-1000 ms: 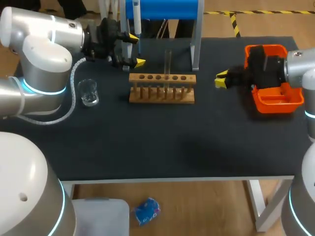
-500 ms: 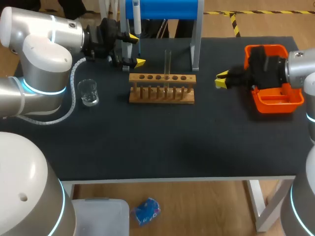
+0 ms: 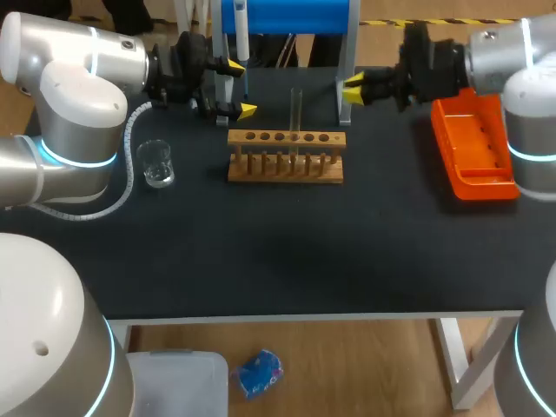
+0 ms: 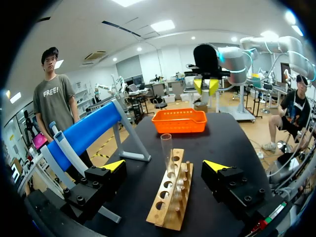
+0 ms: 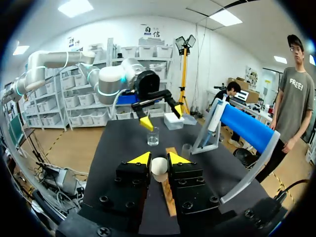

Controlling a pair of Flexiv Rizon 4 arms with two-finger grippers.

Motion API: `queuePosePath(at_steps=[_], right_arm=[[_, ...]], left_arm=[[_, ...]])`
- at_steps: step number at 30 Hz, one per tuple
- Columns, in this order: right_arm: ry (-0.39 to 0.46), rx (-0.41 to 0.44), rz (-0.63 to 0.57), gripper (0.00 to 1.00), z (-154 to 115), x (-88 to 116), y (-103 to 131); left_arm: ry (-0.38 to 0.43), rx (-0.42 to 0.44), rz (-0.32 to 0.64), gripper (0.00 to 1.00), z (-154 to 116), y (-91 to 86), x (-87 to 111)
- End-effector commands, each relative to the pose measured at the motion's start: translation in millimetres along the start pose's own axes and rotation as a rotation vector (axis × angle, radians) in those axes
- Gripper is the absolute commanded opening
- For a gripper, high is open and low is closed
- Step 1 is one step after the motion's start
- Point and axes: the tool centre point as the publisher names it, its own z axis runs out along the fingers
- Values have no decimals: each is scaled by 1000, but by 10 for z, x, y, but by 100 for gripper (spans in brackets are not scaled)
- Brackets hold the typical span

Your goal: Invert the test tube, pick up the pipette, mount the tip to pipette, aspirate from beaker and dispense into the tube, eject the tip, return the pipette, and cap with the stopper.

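Note:
A clear test tube (image 3: pixel 296 111) stands upright in the wooden rack (image 3: pixel 287 157) at mid-table. The left wrist view has the tube (image 4: pixel 167 148) just ahead of my open left gripper (image 4: pixel 165 166), in line with the gap between its fingers. That left gripper (image 3: pixel 233 88) hangs beside the pipette (image 3: pixel 242 39) on the blue stand (image 3: pixel 291 16). My right gripper (image 3: pixel 354 89) is to the right of the stand's leg, above the table. It is shut on a pale round stopper (image 5: pixel 159 168), held between the fingers of the right gripper (image 5: pixel 158 159). The glass beaker (image 3: pixel 157 162) stands left of the rack.
An orange tray (image 3: pixel 473 143) lies at the right side of the table, behind my right arm. The stand's metal leg (image 3: pixel 345 82) rises just left of the right gripper. Bare dark tabletop stretches in front of the rack.
My right arm has swung from beside the orange tray toward the far middle, carrying the stopper up near the stand's leg. The left arm has not moved.

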Motion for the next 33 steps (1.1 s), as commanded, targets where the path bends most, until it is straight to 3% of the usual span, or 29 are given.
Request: queuePosePath(at_steps=[1, 11, 33], right_arm=[[49, 12, -1, 0, 305, -276, 126], [90, -24, -13, 0, 703, -422, 233], [91, -5, 13, 0, 963, -557, 52]], left_arm=[[3, -3, -1, 100, 2, -4, -7], [3, -3, -1, 100, 2, -4, -7], [3, -3, -1, 100, 2, -4, -7]])
